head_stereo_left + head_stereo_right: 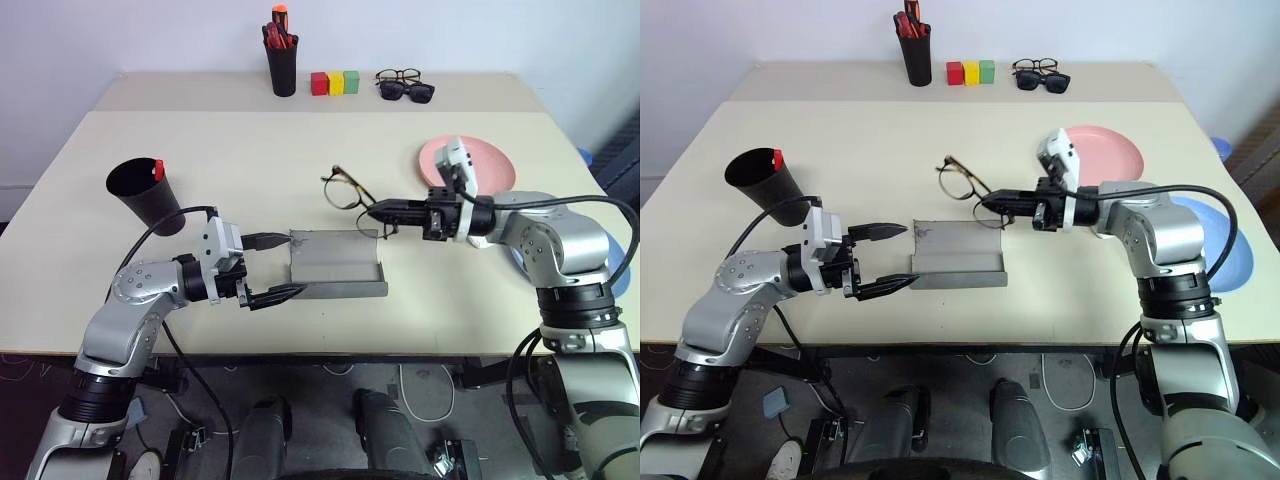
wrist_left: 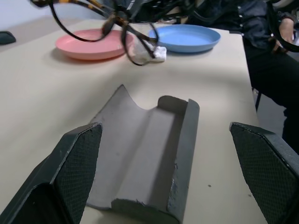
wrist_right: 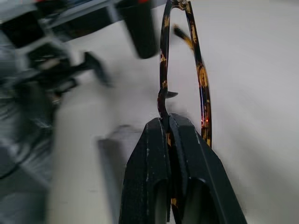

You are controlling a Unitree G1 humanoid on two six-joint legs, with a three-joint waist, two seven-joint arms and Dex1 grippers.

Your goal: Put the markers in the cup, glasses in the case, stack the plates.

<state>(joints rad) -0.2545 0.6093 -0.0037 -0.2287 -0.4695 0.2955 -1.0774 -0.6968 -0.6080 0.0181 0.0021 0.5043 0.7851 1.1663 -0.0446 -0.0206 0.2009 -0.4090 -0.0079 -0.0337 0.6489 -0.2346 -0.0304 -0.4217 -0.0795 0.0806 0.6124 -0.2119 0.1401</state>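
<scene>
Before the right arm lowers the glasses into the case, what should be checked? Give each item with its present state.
1. Right gripper shut on the thin dark-framed glasses: ok.
2. Grey oblong case lying open on the beige table: ok.
3. Left gripper open, fingers either side of the case's near end: ok.
4. Glasses directly over the case trough: not ok, they hang beyond its far edge.
5. Glasses' arms folded to fit: ok.
6. Salmon pink plate clear of the path: ok.
</scene>
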